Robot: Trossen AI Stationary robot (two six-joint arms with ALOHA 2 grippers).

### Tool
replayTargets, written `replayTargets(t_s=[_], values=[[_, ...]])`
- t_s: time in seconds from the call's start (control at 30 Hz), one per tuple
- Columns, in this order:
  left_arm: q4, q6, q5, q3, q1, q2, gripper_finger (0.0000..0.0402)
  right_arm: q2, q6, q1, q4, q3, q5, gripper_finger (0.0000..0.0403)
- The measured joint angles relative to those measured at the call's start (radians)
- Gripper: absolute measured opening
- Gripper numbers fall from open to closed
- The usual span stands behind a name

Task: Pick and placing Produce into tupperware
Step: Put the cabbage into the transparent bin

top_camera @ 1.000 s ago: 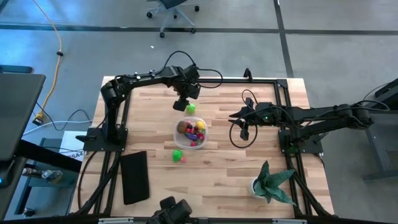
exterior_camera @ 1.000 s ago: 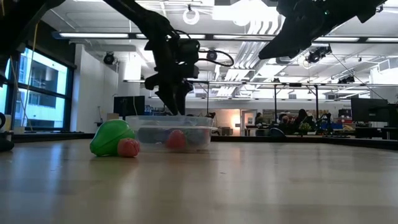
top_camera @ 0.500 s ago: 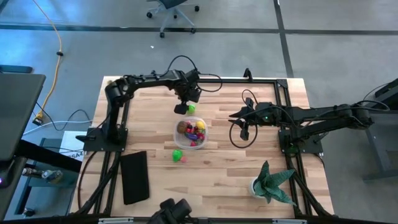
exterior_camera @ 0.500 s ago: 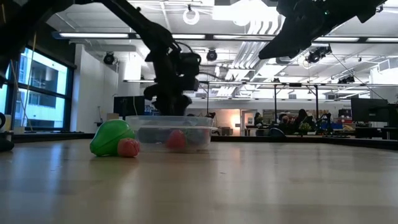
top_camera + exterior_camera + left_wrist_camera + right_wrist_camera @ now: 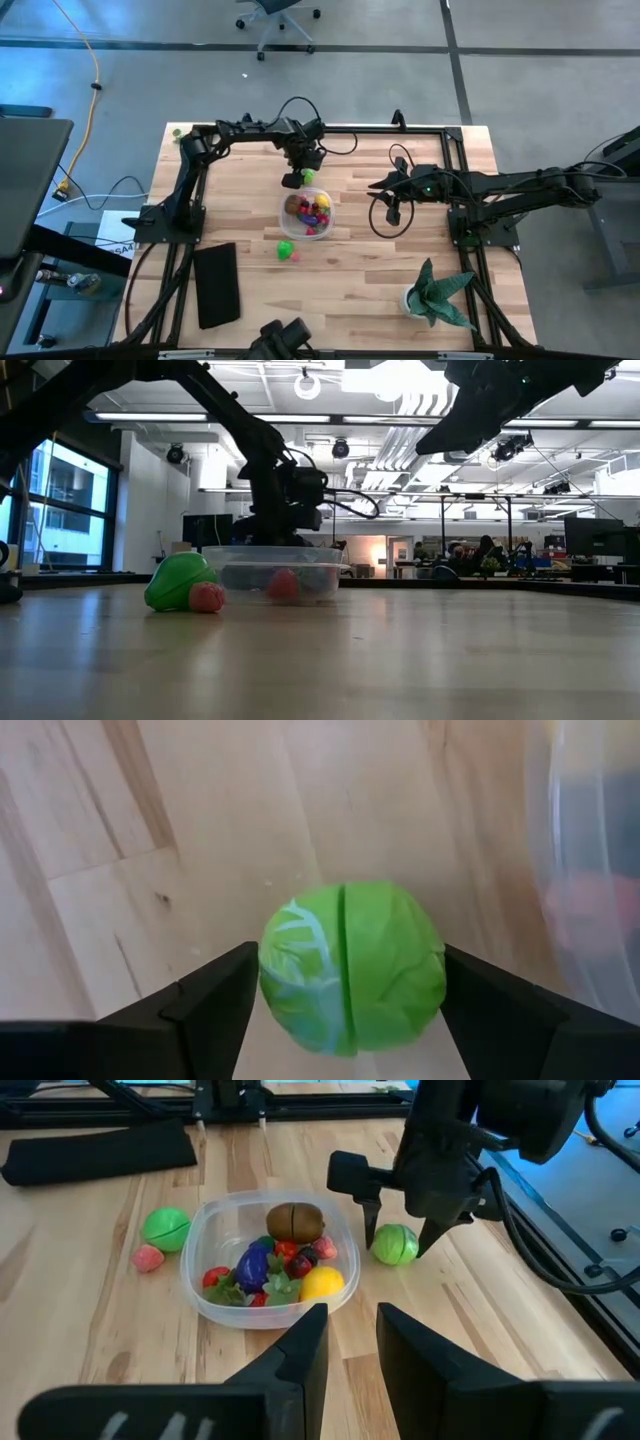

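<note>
A clear tupperware point(image 5: 308, 213) point(image 5: 262, 1260) sits mid-table and holds several toy produce pieces. A green cabbage-like ball point(image 5: 350, 970) point(image 5: 395, 1245) lies on the wood just beyond the tub's far side. My left gripper point(image 5: 350, 965) point(image 5: 298, 180) points down over it, open, one finger on each side; I see no touch. A green fruit point(image 5: 285, 247) point(image 5: 180, 582) and a pink one point(image 5: 295, 256) point(image 5: 207, 597) rest on the table on the tub's near side. My right gripper point(image 5: 352, 1342) point(image 5: 378, 186) hovers to the tub's right, open and holding nothing.
A flat black slab point(image 5: 217, 285) lies at the near left. A spiky green potted plant point(image 5: 437, 295) stands at the near right. Black frame rails point(image 5: 455, 150) run along the table's edges. Bare wood lies between the tub and the plant.
My left gripper has come down on the tub's far side until its fingers stand on either side of the green ball. The ball, the tub and my right arm have kept still.
</note>
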Motion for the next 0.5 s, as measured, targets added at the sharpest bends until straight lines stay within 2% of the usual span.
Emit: replayTargets(t_s=[0.3, 0.5], values=[[0.023, 0.0, 0.003, 0.0, -0.001, 0.005, 0.0279, 0.0, 0.0, 0.0, 0.0, 0.0, 0.0, 0.0079], [0.047, -0.001, 0.006, 0.0, -0.001, 0.005, 0.0254, 0.0, 0.0, 0.0, 0.0, 0.0, 0.0, 0.0079]])
